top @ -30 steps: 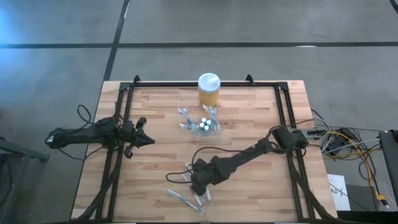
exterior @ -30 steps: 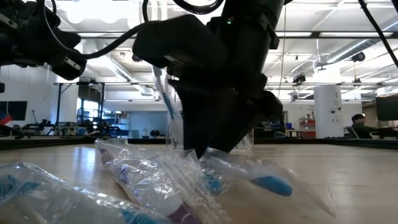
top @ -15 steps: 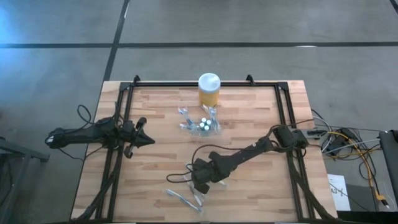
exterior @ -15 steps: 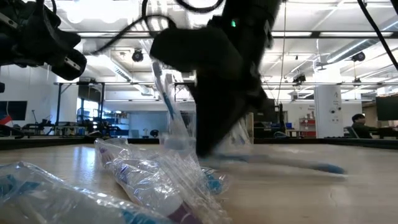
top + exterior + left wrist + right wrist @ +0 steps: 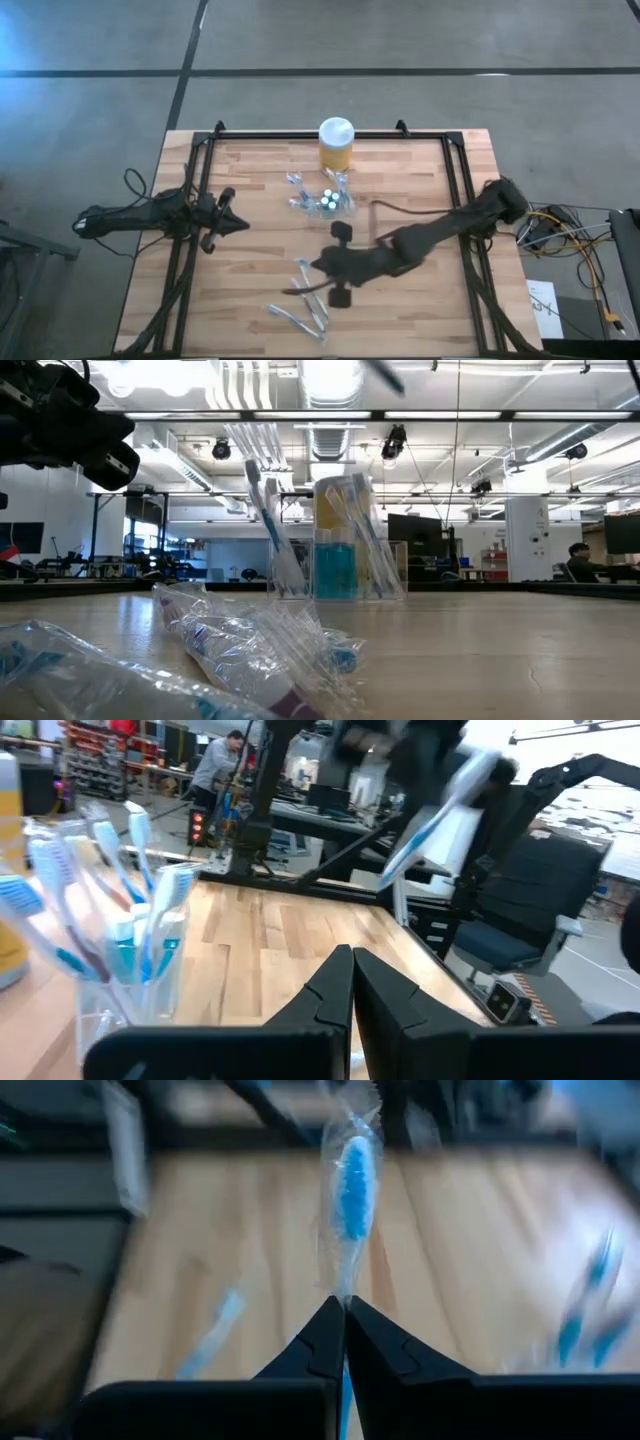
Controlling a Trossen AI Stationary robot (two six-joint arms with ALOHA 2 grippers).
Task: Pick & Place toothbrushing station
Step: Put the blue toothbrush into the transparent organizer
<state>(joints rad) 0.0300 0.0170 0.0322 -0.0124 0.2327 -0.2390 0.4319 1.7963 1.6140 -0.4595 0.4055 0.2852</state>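
A wide workshop hall with ceiling lights and benches lies behind the wooden table (image 5: 250,260), whose dark frame runs along its sides. The right arm reaches across the middle of the table, and the right gripper (image 5: 343,1312) is pinched shut on a wrapped toothbrush (image 5: 349,1190), which stands out past the fingertips with its blue end up. The left gripper (image 5: 352,962) waits at the table's left edge, fingers together and holding nothing. Near the far edge stands the yellow jar (image 5: 336,143), and just in front of it the clear holder (image 5: 330,200), already stocked with upright toothbrushes (image 5: 266,510). Loose wrapped brushes (image 5: 300,318) lie near the front edge.

The step in hand looks like the carry: one brush lifted, not yet delivered, though motion blur makes its exact height hard to judge. Next, the right arm likely must bring the brush over the holder, tip it upright and lower it between the others before letting go.
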